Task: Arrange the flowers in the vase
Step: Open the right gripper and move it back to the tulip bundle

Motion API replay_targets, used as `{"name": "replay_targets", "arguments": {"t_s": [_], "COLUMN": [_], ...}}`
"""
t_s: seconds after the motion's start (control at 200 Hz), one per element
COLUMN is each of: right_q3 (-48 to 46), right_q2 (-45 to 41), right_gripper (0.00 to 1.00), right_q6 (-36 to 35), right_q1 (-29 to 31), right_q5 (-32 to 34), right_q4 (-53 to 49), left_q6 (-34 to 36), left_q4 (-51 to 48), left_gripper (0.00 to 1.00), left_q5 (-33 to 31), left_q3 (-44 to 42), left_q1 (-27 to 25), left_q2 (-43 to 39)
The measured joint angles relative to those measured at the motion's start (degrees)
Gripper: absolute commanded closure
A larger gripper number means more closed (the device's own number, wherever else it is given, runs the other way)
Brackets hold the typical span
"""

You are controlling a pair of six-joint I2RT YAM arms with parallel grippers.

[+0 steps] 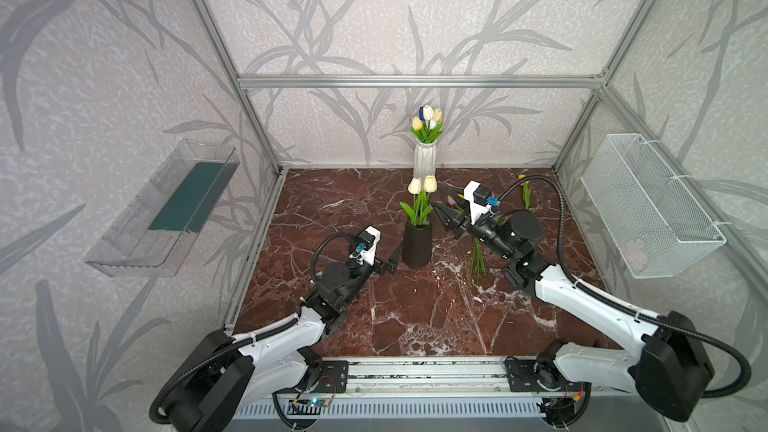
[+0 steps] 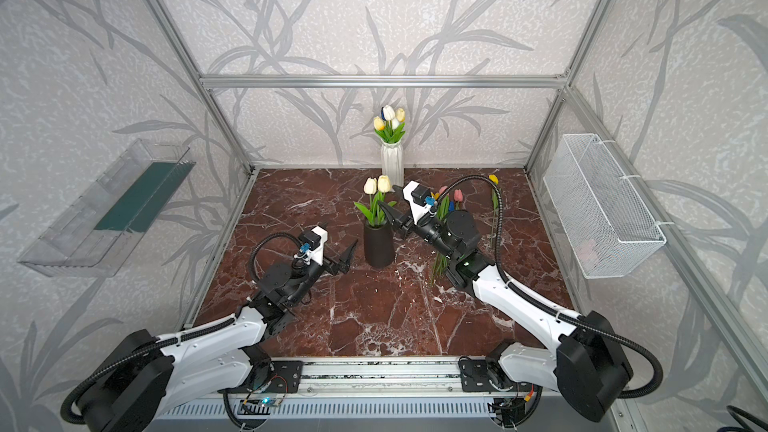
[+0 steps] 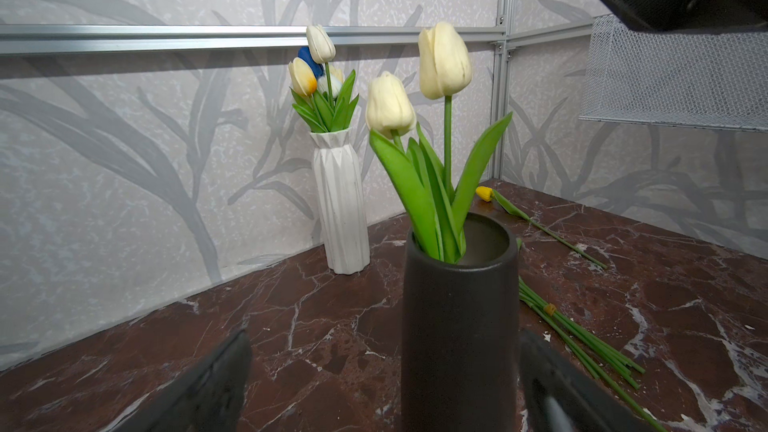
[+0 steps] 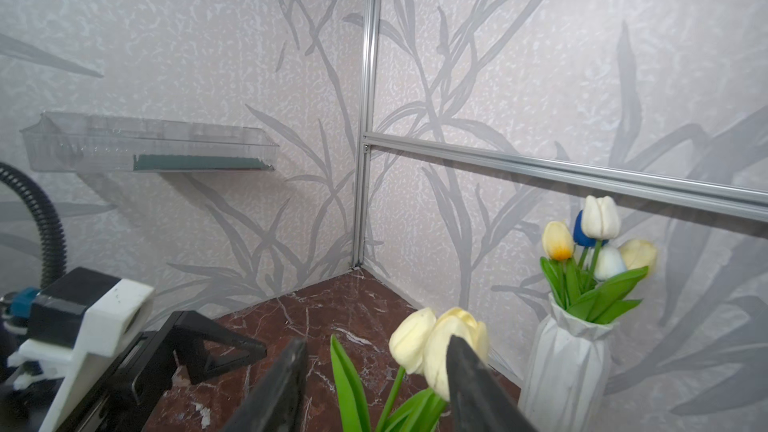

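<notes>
Black vase (image 3: 459, 326), just ahead of the left gripper (image 1: 392, 261): matt, finely grained, ceramic-looking.
White vase (image 3: 340, 201), beyond the right gripper (image 4: 376, 344): matt, faceted, faintly scuffed.
Cream tulips (image 3: 444, 62), just ahead of the right gripper: smooth waxy heads, satin plastic leaves.
Tabletop (image 1: 415, 317), under both grippers: glossy, marble-look, red-brown with white veins.
Gripper fingers (image 4: 473, 388): matt black plastic.
Mesh basket (image 1: 648, 205), well apart from the right gripper: white-coated wire.

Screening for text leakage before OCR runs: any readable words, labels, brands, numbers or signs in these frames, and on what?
None readable in any view.
black vase: plain, no label or mark.
white vase: plain ribbed surface, no text.
small circuit board below the front rail: any print is too small to read.
</notes>
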Motion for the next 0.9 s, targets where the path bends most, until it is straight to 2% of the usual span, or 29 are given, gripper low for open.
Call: {"name": "replay_targets", "arguments": {"t_s": [0.095,0.195,0.27,0.38,0.53,0.77,0.905], "right_q3": [4.09,7.89,10.47,13.38,13.99,17.64,20.85], "right_q2": [-0.22,1.53,4.33,10.4,18.03,28.44,33.97], "right_gripper": [0.49,0.59,0.62,0.63,0.62,0.6,0.59], "right_q6": [1.88,6.05,9.2,12.44,13.22,12.48,12.13], "right_q1": [-2.91,-8.24,-11.67,-16.04,-19.45,-22.47,-22.71], "right_q5": [3.54,6.73,8.7,10.71,11.8,8.96,6.21], "right_q4": [-8.26,-18.56,-26.71,-38.93,-52.54,-65.2,-66.55], "left_q6": [0.0,-0.02,0.02,0.39,0.5,0.52,0.63], "left_q4": [0.04,-0.02,-0.39,-2.1,-4.02,-5.03,-5.18], "left_gripper": [0.01,0.01,0.01,0.01,0.01,0.01,0.01], "left_q5": [0.52,1.22,2.23,3.91,5.49,6.93,6.93], "left_q3": [0.0,0.0,0.0,0.0,0.0,0.0,0.0], "left_q1": [0.0,0.0,0.0,0.0,0.0,0.0,0.0], "left_q2": [-0.68,-0.68,-0.83,-1.2,-1.38,-0.9,-0.37]}}
